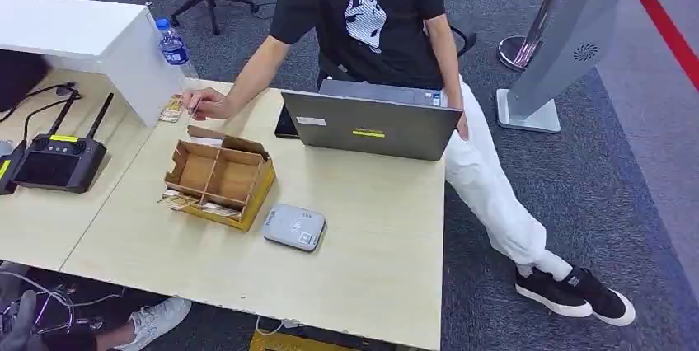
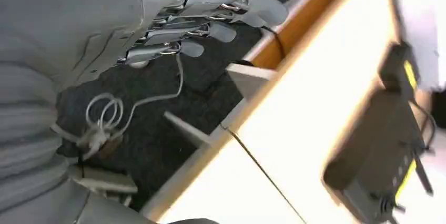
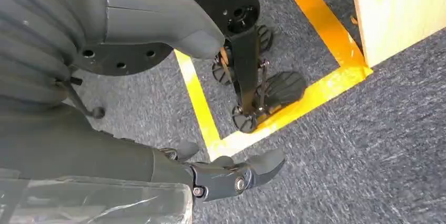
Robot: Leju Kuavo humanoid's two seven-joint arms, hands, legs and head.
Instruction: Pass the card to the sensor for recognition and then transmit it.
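The head view looks forward and down from high up onto the whole table [image 1: 363, 227], far enough back to take in the floor around it. The left wrist view sits close behind the left hand [image 2: 210, 19], turned sideways, low beside the table's edge [image 2: 294, 129]; it shares with the head view the black controller [image 2: 378, 155] near the table's left edge [image 1: 53, 161]. The right wrist view hangs close behind the right hand [image 3: 231, 174], facing the carpet [image 3: 368, 145]

laptop [image 1: 371, 124]: 1 | sensor [image 1: 294, 227]: 1 | divided box [image 1: 220, 176]: 1 | bottle [image 1: 174, 44]: 1
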